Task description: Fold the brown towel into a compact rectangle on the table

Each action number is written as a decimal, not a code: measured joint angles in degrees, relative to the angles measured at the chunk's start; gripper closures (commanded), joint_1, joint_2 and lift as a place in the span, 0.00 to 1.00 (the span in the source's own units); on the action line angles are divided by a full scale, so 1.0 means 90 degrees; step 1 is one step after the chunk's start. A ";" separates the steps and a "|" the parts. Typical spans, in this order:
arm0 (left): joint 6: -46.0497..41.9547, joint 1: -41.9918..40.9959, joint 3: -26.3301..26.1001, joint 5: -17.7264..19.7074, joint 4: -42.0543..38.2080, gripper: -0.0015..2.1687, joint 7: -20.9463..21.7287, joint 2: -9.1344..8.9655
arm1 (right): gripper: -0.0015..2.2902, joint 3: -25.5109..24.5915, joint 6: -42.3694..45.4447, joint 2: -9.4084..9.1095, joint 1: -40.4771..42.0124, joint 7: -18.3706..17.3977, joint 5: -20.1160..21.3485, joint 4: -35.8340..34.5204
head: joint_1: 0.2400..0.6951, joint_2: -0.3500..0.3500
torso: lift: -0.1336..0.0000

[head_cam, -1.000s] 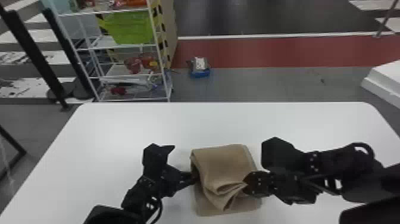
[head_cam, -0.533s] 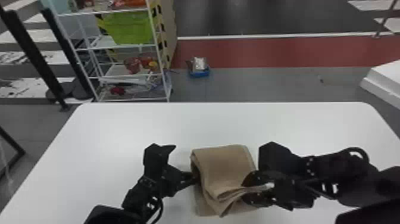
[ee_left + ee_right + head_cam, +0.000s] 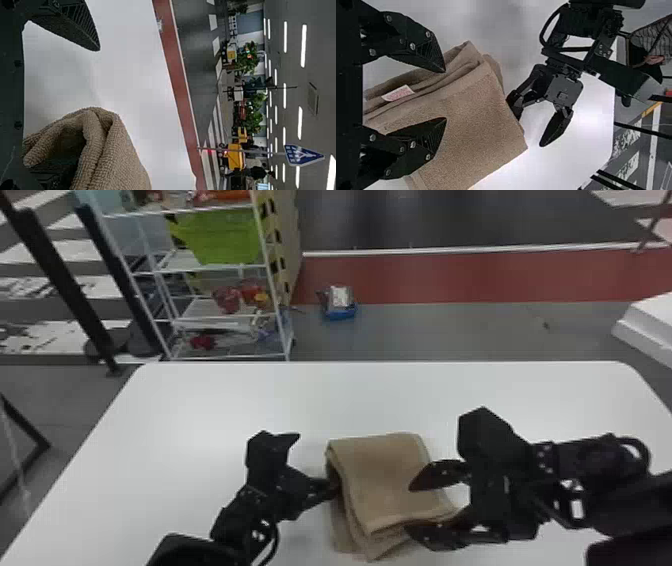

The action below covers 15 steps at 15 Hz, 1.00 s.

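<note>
The right end effector (image 3: 408, 508) stands open, fingers parted at the right side of the brown towel (image 3: 385, 477), which lies folded on a white surface (image 3: 200, 415), while the left end effector (image 3: 316, 463), also open, has one finger tucked into the towel's left side.

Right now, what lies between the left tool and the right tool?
The towel, in layers: the left tool is at its left side, and the right tool, open, overlaps its right side. The head view shows this.
</note>
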<state>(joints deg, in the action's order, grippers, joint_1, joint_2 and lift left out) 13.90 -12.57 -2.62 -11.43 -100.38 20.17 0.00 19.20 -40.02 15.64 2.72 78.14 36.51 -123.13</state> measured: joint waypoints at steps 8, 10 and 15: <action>-0.0006 -0.0067 -0.0004 0.0000 -0.0055 0.04 0.0014 0.0000 | 0.89 -0.0614 -0.0381 -0.0198 0.0049 -0.0650 -0.0837 0.0234 | 1.00 0.62 | 0.08; -0.0020 -0.0093 -0.0015 0.0000 -0.0075 0.04 0.0022 0.0000 | 0.89 -0.0512 -0.0237 -0.0352 0.0028 -0.0750 -0.0751 0.0454 | 1.00 0.63 | 0.08; -0.0025 -0.0113 -0.0023 0.0000 -0.0098 0.04 0.0035 0.0000 | 0.89 -0.0015 -0.0176 -0.0598 -0.0018 -0.0702 -0.0444 0.0675 | 1.00 0.70 | 0.08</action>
<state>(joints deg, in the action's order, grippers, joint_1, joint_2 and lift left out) 13.67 -13.59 -2.82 -11.43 -101.26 20.48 0.00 19.06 -41.61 10.26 2.56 71.81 32.51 -117.05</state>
